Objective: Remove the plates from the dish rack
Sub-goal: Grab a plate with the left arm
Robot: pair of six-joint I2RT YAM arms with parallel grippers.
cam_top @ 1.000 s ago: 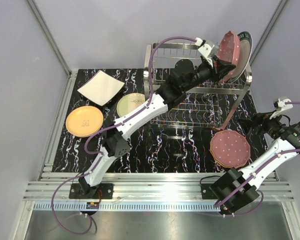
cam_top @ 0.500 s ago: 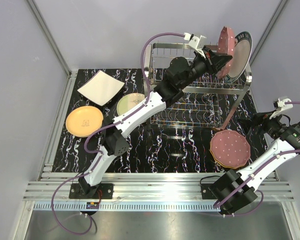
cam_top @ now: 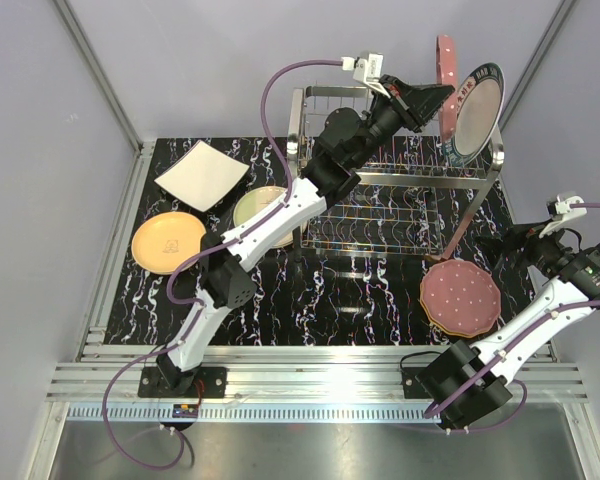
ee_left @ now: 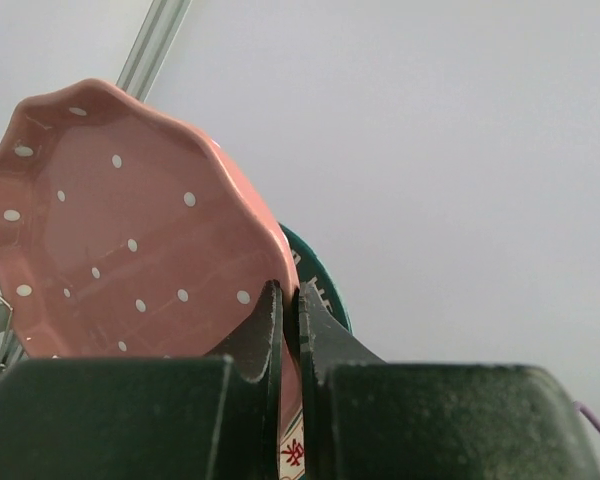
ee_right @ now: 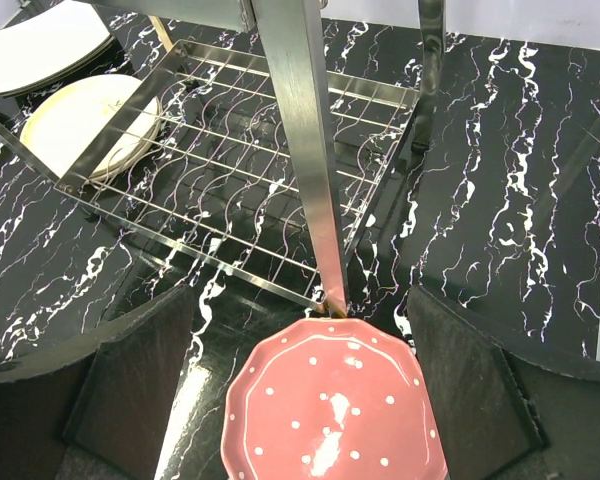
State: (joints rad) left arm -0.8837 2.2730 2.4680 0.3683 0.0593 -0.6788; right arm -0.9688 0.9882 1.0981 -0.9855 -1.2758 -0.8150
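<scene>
Plates, near to far: pink dotted plate (cam_top: 461,298) flat on tabletop (cam_top: 360,300), under right gripper (ee_right: 298,370), jaws spread, empty. Beyond, rack (cam_top: 380,180). Above its far right corner, second pink plate (cam_top: 446,72) upright on edge, rim pinched from the left by left gripper (ee_left: 290,300). Patterned plate (cam_top: 477,110) just behind, in rack; left arm nearer.

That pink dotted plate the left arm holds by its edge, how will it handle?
Probably rigid: the pink dotted plate shows no sag though the left gripper pinches only its rim. That edge grip on a smooth surface may let it swing or slip. It looks ceramic, so likely breakable if dropped.
</scene>
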